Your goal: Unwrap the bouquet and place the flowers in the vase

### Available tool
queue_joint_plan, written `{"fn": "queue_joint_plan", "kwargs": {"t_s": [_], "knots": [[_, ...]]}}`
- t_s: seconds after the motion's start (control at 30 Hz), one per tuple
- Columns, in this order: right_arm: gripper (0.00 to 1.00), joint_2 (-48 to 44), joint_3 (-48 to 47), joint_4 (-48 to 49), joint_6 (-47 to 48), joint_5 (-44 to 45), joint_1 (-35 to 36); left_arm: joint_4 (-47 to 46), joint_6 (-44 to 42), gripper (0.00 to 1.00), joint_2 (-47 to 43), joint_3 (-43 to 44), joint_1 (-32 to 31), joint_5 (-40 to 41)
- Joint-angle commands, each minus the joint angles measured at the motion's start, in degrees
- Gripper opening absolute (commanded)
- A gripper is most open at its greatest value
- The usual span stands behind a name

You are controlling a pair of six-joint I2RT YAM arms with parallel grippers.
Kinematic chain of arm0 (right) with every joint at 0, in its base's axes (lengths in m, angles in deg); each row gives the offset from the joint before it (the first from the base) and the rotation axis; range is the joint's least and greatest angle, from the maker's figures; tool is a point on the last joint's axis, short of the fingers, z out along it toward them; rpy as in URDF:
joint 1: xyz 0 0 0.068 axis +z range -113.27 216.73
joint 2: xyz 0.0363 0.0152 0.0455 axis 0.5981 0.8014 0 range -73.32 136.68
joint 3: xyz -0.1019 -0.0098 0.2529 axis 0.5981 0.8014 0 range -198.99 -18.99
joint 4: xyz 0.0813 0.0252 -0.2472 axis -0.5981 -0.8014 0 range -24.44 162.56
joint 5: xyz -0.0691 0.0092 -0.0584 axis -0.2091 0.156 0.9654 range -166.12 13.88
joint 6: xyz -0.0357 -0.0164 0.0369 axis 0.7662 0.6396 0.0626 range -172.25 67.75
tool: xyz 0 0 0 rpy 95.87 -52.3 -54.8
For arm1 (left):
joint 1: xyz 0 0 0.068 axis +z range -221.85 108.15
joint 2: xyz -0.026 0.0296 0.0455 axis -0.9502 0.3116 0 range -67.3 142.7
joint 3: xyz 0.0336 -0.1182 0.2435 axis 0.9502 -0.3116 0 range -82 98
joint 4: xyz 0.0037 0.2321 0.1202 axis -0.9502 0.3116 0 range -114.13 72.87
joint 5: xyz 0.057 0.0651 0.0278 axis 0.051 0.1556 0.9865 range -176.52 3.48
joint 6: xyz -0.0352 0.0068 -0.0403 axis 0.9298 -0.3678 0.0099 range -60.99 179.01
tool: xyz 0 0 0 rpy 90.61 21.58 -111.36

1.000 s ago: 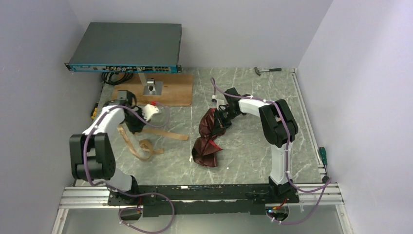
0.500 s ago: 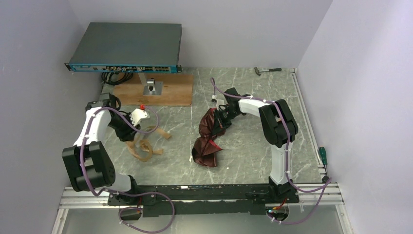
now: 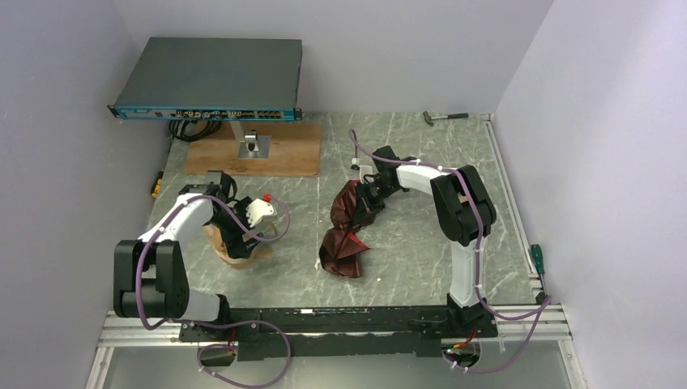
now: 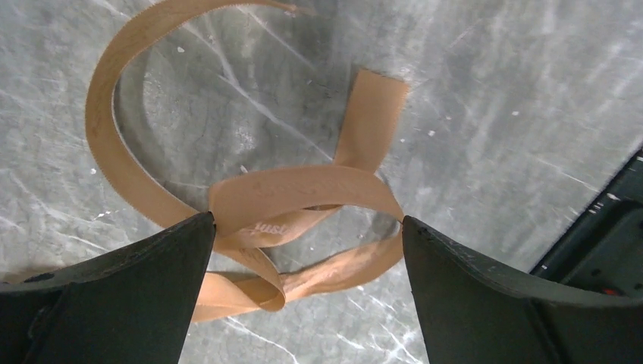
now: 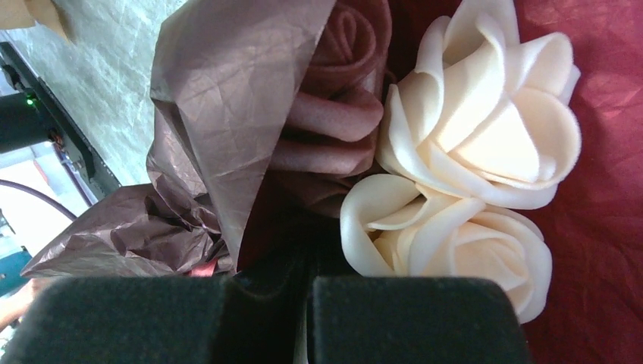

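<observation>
The bouquet [image 3: 347,227], dark red crinkled paper, lies in the middle of the table. My right gripper [image 3: 369,193] is shut on its upper end. In the right wrist view the fingers [image 5: 409,318] are pressed together at the base of the flowers [image 5: 485,129], cream roses and one darker rose against the paper [image 5: 227,83]. My left gripper [image 3: 233,237] hangs open over a loose tan ribbon [image 3: 243,259] on the left. In the left wrist view the ribbon [image 4: 303,193] curls on the marble between the spread jaws of the gripper [image 4: 307,227], held by neither. The vase is out of view.
A flat grey device [image 3: 211,77] on a stand sits on a wooden board [image 3: 283,158] at the back left. A hammer [image 3: 445,117] lies at the back right, a green-handled tool [image 3: 536,258] at the right edge. A metal rail [image 3: 340,320] runs along the front.
My left gripper has opened and let go of the ribbon, which now lies bunched under it. The left arm has swung toward the table's front. The right arm and bouquet have not moved.
</observation>
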Motion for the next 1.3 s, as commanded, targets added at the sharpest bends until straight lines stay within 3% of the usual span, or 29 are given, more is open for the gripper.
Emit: {"fn": "queue_joint_plan", "kwargs": {"t_s": [0.0, 0.2, 0.27, 0.33, 0.4, 0.53, 0.57, 0.73, 0.97, 1.1, 1.13, 1.17, 1.27], "knots": [[0.0, 3.66, 3.25, -0.88, 5.92, 15.47, 0.67, -9.67, 3.83, 1.0, 0.62, -3.6, -0.55, 4.65], [0.03, 1.95, 3.87, 0.06, 6.92, 13.74, 0.84, -14.42, 4.49, 0.99, 1.48, -8.6, -0.67, 10.08], [0.05, 1.49, 3.76, -0.05, 7.29, 12.81, 0.88, -14.19, 4.75, 0.83, 1.4, -9.16, -0.69, 10.28], [0.09, 1.12, 3.36, -0.54, 7.74, 11.12, 0.92, -12.29, 5.74, 0.55, 1.48, -8.19, -0.69, 8.65], [0.16, 0.44, 2.83, -0.99, 7.69, 9.95, 0.91, -10.14, 7.16, 0.34, 1.36, -6.47, -0.7, 6.8], [0.38, -1.76, 1.31, -1.58, 7.13, 7.21, 0.92, -4.58, 8.78, 0.02, -0.27, -2.42, -0.69, 2.25], [0.45, -2.55, 1.14, -1.5, 7.01, 6.2, 0.93, -3.22, 9.35, 0.0, -0.84, -1.24, -0.7, 1.28], [0.69, -5.64, 0.42, -1.74, 6.51, 2.77, 0.91, 3.74, 12.4, 0.0, -3.28, 7.41, -0.69, -3.14], [0.83, -9.43, -1.33, -1.09, 5.12, 0.65, 0.93, 10.66, 16.85, 0.0, -3.03, 20.0, -0.69, -7.97], [0.85, -8.95, -2.18, -2.24, 5.5, 0.3, 0.93, 7.22, 18.36, 0.0, -2.27, 18.74, -0.69, -3.76], [0.85, -8.87, -2.04, -2.28, 5.57, 0.18, 0.93, 5.67, 18.84, 0.07, -1.57, 17.23, -0.7, -2.06], [0.85, -8.96, -1.9, -2.14, 5.45, -0.07, 0.93, 4.13, 19.58, 0.2, -0.71, 16.18, -0.67, -0.33], [0.86, -9.54, -1.43, -1.77, 5.39, -0.79, 0.93, 0.29, 21.35, 0.69, 2.31, 13.79, -0.7, 3.34]]}}
